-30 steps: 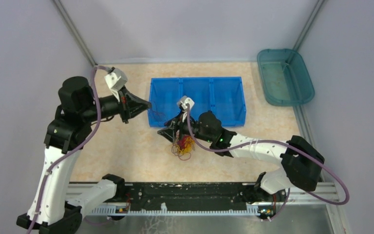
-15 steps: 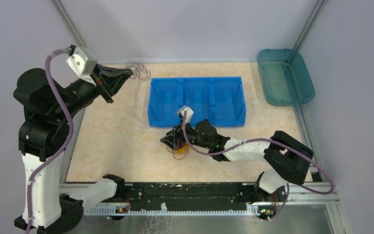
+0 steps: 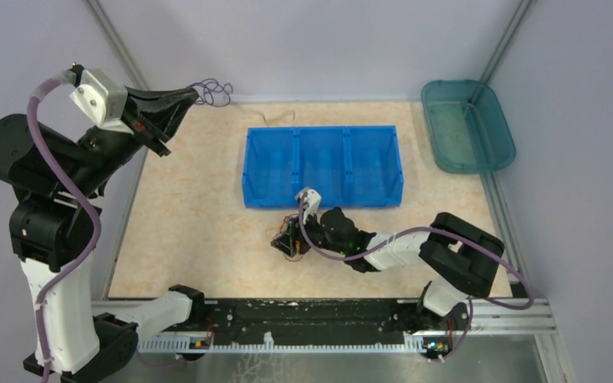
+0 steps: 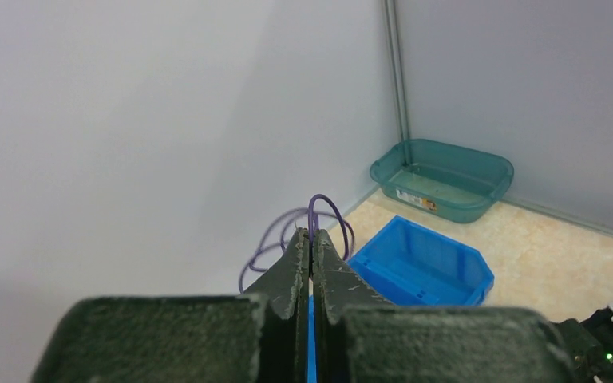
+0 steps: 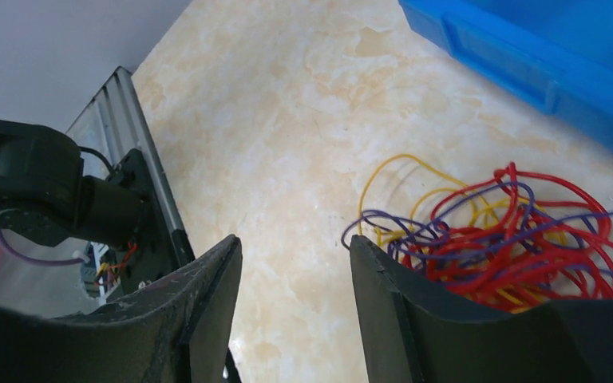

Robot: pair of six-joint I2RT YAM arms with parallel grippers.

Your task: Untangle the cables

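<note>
Evidently the left pincer point(image 4: 311, 239), raised above the table's point(image 3: 191, 215) far-left corner, is clamped on a purple cable point(image 4: 319, 209), while the tangle point(image 5: 503, 247) of red, yellow and purple strands lies mid-table toward the near edge. The right pincer point(image 5: 295, 247) stands open just beside the tangle. To free the cable cleanly, I judge it should pin the tangle before the left pulls slowly away.

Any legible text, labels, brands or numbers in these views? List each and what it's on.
No text can be read in any view.
Sticker on the outer side of the teal tub: it has light and orange marks, too small and blurred to read.
Nothing else in the three views carries visible print.
</note>
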